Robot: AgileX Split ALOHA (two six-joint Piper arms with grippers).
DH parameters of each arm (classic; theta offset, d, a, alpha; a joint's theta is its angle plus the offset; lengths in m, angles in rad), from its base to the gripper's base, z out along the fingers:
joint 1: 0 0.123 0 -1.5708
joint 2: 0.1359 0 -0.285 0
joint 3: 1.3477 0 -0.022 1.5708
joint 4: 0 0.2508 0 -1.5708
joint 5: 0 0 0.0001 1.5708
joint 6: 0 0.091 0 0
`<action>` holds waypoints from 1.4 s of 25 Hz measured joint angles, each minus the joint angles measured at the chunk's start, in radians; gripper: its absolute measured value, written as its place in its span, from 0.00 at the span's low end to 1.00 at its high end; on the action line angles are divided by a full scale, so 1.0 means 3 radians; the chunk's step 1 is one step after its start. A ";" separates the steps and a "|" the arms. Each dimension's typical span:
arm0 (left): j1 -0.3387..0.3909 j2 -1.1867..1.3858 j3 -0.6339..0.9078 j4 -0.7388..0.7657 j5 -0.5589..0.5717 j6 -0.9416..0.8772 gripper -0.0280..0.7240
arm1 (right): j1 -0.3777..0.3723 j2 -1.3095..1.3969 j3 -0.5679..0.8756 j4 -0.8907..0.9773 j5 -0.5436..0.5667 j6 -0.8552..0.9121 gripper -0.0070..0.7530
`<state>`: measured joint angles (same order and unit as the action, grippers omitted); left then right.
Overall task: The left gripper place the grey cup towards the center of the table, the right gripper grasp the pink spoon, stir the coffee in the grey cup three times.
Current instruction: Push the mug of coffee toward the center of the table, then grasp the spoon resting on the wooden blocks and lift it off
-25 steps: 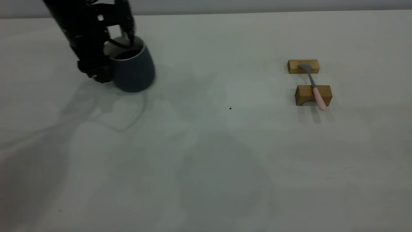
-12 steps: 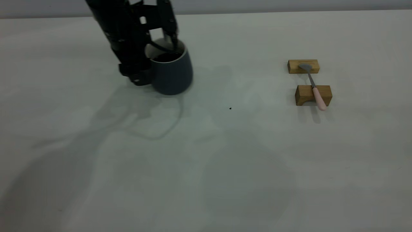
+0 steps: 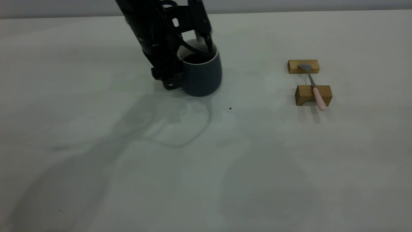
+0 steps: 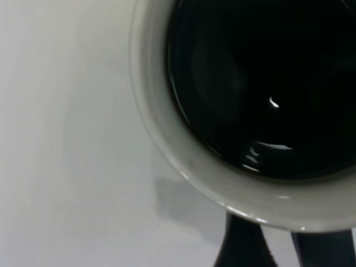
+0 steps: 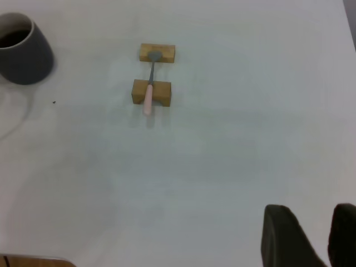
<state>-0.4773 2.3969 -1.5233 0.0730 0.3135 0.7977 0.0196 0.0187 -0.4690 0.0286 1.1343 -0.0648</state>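
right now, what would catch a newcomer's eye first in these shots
The left gripper clamps the rim of the grey cup, full of dark coffee, near the table's middle. To its right, the pink spoon lies across two wooden blocks, untouched.

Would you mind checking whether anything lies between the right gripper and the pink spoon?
Nothing visible does. In the right wrist view, bare table separates the right gripper from the pink spoon, which rests across two wooden blocks. The grey cup stands off to the side.
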 joint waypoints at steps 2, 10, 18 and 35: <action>-0.0042 0.0003 0.0000 -0.0003 -0.0044 -0.0004 0.79 | 0.0000 0.0000 0.0000 0.0000 0.0000 0.0000 0.32; -0.0076 0.0003 0.0000 -0.0082 -0.0058 -0.0035 0.79 | 0.0000 0.0000 0.0000 0.0000 0.0000 0.0000 0.32; 0.0024 -0.0390 0.0000 -0.0029 0.0722 -0.0138 0.79 | 0.0000 0.0000 0.0000 0.0000 0.0000 0.0000 0.32; 0.0041 -0.3375 0.0000 0.0051 0.2849 -0.1987 0.79 | 0.0000 0.0000 0.0000 0.0000 0.0000 0.0000 0.32</action>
<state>-0.4649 1.3845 -1.5233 0.0884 1.1680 0.2016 0.0196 0.0187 -0.4690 0.0286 1.1343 -0.0648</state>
